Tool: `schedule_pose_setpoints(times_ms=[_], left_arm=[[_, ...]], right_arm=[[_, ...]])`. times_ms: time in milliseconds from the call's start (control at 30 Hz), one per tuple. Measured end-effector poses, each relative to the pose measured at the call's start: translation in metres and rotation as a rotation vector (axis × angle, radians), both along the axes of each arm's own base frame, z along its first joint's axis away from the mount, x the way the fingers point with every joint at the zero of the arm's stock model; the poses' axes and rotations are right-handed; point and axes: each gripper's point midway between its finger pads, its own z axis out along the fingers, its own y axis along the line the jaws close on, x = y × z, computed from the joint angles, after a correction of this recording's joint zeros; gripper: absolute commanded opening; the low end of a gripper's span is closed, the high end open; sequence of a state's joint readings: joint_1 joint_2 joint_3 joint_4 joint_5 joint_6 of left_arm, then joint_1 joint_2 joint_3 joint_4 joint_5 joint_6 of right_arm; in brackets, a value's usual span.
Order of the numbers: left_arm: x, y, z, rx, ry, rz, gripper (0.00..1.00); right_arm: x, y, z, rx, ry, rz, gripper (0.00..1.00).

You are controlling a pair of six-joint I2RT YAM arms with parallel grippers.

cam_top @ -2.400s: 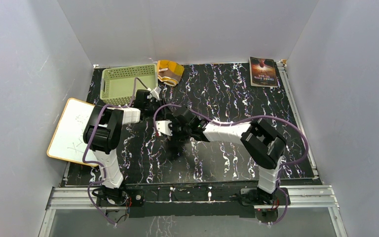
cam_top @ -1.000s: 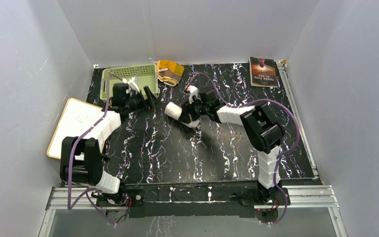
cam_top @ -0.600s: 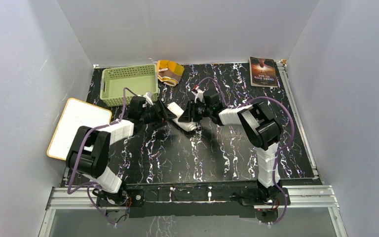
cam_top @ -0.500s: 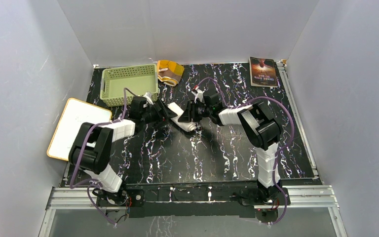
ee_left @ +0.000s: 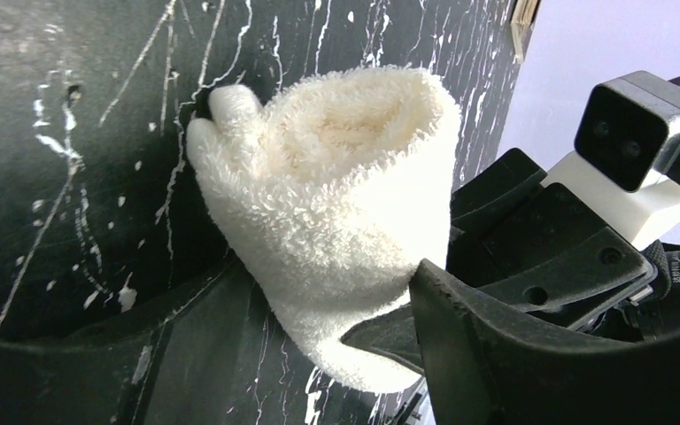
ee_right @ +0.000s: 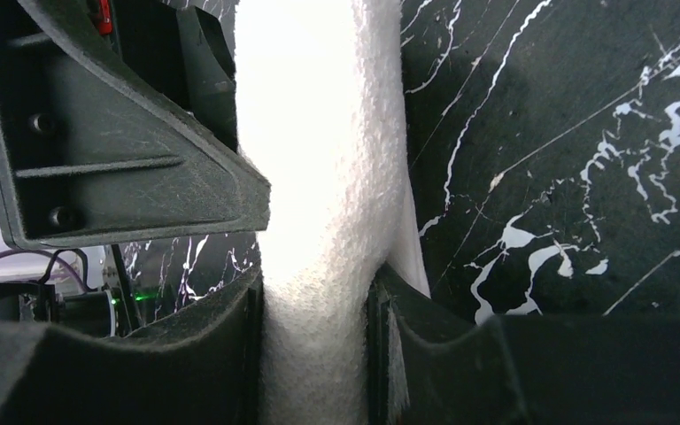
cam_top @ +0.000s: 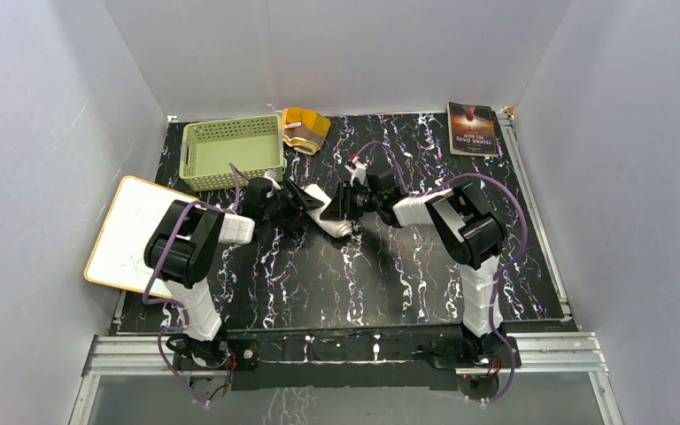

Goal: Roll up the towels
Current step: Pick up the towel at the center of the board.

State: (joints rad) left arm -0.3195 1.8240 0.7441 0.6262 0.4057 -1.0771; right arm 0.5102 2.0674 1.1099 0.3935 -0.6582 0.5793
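Pinching rolled white towel [cam_top: 326, 211] at centre of tabletop [cam_top: 390, 274] between right fingers [ee_right: 186, 372]; straddling its other end with left fingers [ee_left: 513, 372], clamped or loose impossible to tell.

The white towel [ee_right: 319, 177] is glared blank in the right wrist view and cut off at top and bottom. From above, the left gripper [cam_top: 304, 204] and right gripper [cam_top: 343, 204] cover only part of it. The book [cam_top: 473, 116] title is small but readable.

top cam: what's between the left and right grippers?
The rolled white towel, flanked by left gripper and right gripper in the top view; the right wrist view shows it pinched.
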Motion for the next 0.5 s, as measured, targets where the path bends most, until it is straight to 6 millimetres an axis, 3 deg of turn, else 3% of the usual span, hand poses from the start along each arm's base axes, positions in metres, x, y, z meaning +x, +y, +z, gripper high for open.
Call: schedule_pose_setpoints(times_ms=[200, 300, 367, 500], left_arm=[[0.005, -0.009, 0.001, -0.033, -0.033, 0.0, 0.55], [0.008, -0.011, 0.002, -0.052, -0.065, 0.001, 0.44], [0.009, -0.012, 0.003, -0.069, -0.091, -0.003, 0.35], [0.011, -0.017, 0.008, -0.082, -0.144, -0.035, 0.33]], right_arm=[[-0.002, 0.001, 0.001, 0.023, 0.009, -0.001, 0.35], [-0.002, 0.002, 0.002, 0.04, 0.012, 0.005, 0.37], [-0.002, 0.003, 0.002, 0.048, 0.013, 0.007, 0.42], [-0.005, 0.003, 0.005, 0.065, 0.008, 0.026, 0.58]])
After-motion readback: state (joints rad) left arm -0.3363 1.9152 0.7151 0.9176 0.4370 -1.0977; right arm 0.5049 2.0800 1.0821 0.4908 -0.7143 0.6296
